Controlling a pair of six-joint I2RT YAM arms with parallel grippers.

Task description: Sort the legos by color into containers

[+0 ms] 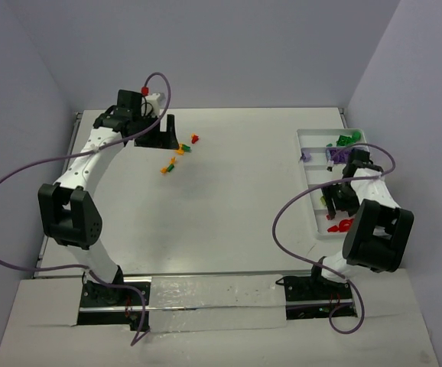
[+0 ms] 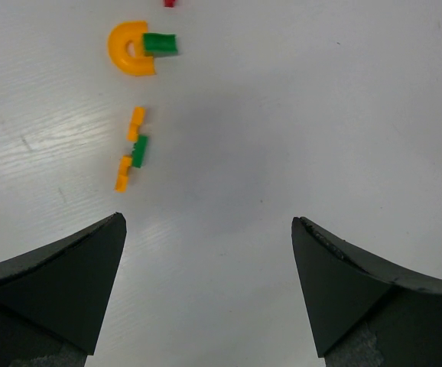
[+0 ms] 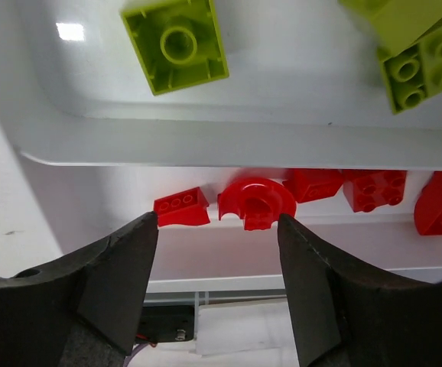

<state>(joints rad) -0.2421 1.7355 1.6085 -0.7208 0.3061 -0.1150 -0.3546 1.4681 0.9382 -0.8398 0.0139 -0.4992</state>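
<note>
Loose legos lie on the table at the far left: a red and orange one [image 1: 194,139], an orange and green pair [image 1: 183,148] and more orange [image 1: 167,167]. The left wrist view shows an orange arch [image 2: 131,50] touching a green brick [image 2: 160,43], and small orange and green bricks [image 2: 132,149]. My left gripper [image 1: 166,138] [image 2: 208,220] stands open and empty just short of them. The white containers tray [image 1: 300,138] is at the right. My right gripper [image 1: 334,200] [image 3: 217,218] hangs open over its red compartment, above a red arch [image 3: 257,200] and a red slope [image 3: 181,208].
Lime bricks [image 3: 177,44] fill the compartment beyond the divider [image 3: 244,141]. Green [image 1: 346,140] and purple legos [image 1: 307,156] lie in the tray's far compartments. A clear plastic strip [image 1: 213,294] runs along the near edge between the arm bases. Walls close the table's far and side edges.
</note>
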